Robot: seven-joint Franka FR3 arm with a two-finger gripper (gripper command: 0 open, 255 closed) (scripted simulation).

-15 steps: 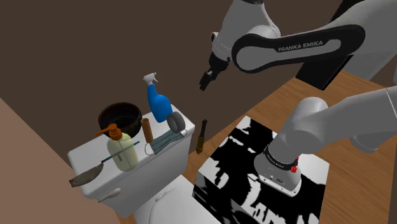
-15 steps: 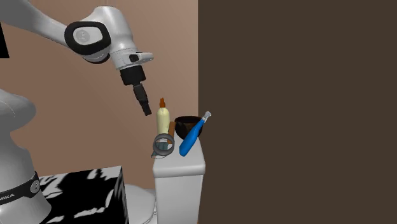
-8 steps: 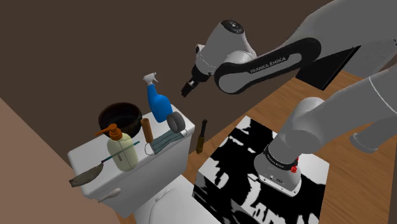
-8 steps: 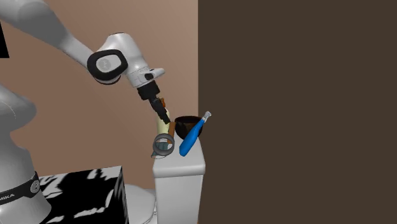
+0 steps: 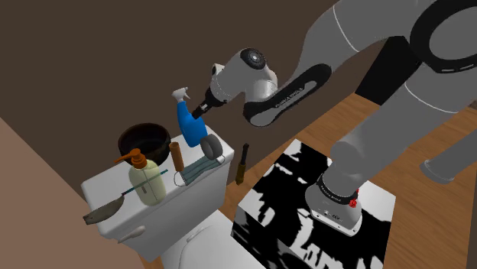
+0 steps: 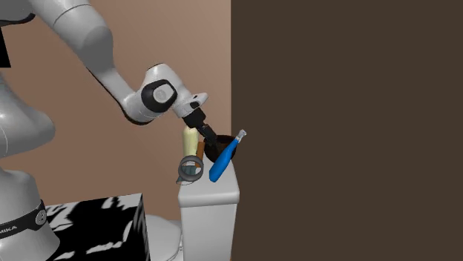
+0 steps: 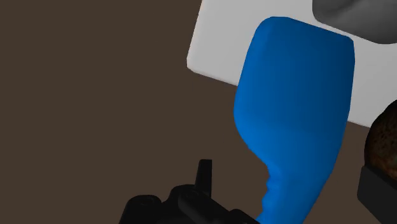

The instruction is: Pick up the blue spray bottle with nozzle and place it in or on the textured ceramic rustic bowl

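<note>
Shoulder view, gripper (image 5: pixel 200 111): at the end of the white arm (image 5: pixel 287 84), level with the neck of the spray bottle (image 5: pixel 189 126) and just beside it, on the side toward this view's right.
Wrist view, fingers (image 7: pixel 378 191): set wide apart, with the spray bottle's narrowing neck between them. No contact is seen on either side.
Spray bottle: blue body with a pale nozzle, resting on the white toilet tank lid (image 5: pixel 99 185) at the end toward the shoulder view's right. It is not lifted.
Spray bottle, attitude: tilted. In the second exterior view its nozzle end leans toward the dark wall (image 6: pixel 349 111).
Bowl (image 5: pixel 144 141): dark with a brown rim, on the same lid, near the spray bottle on the shoulder view's left.
Soap dispenser (image 5: pixel 147 182): pale, with an orange-brown pump, in front of the bowl.
Roll (image 5: pixel 210 145): grey, just beside the spray bottle's base.
Face mask (image 5: pixel 200 168): draped over the lid's front edge below the roll.
Handle (image 5: pixel 176 157): brown, between the bowl and the face mask.
Spoon (image 5: pixel 103 212): at the lid's end toward the shoulder view's left, its head past the edge.
Brush (image 5: pixel 241 163): dark, leaning between the tank and the stand (image 5: pixel 306 206).
Stand: a black-and-white patterned box on a wood floor (image 5: pixel 428 222).
Second exterior view, gripper: angled down over the lid, its tip in front of the bowl and just beside the spray bottle.
</note>
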